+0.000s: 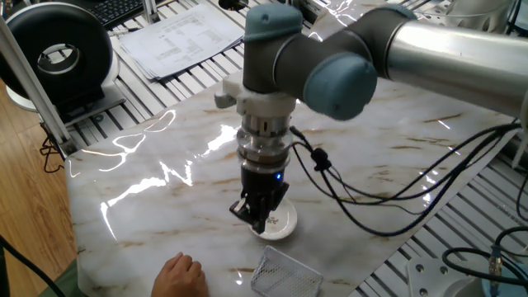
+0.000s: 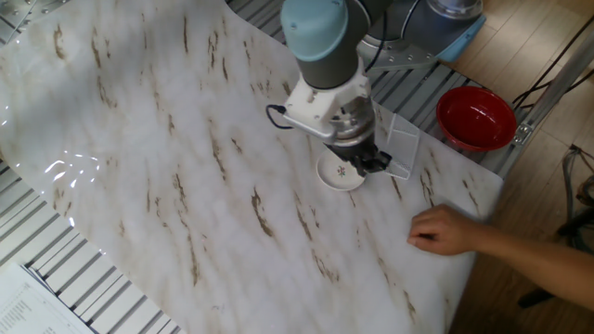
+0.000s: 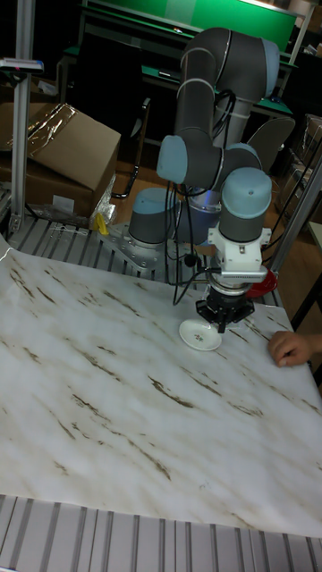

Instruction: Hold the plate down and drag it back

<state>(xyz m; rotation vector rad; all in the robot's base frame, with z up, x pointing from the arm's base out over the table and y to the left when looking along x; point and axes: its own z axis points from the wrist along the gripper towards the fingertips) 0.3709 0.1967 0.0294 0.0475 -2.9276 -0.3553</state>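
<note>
The small round white ceramic plate (image 1: 279, 221) with its raised rim sits on the marble-patterned tabletop (image 1: 165, 165), near the edge where a person's hand (image 1: 178, 276) rests loosely curled. The robot's hand (image 1: 260, 216) hangs tilted over the plate's side, covering part of it, and in the other fixed view its hand (image 2: 364, 161) sits over the rim nearest the square silver wire-mesh basket (image 2: 401, 148). The fingertips look drawn close together with nothing between them, though I cannot tell whether they are fully closed or actually pressing on the ceramic. What matters is that the fingertips are at the plate's outer edge, just beyond its rim. Going down there should put them beside the plate, to push it from its side for the drag back across open marble, away from the basket.
</note>
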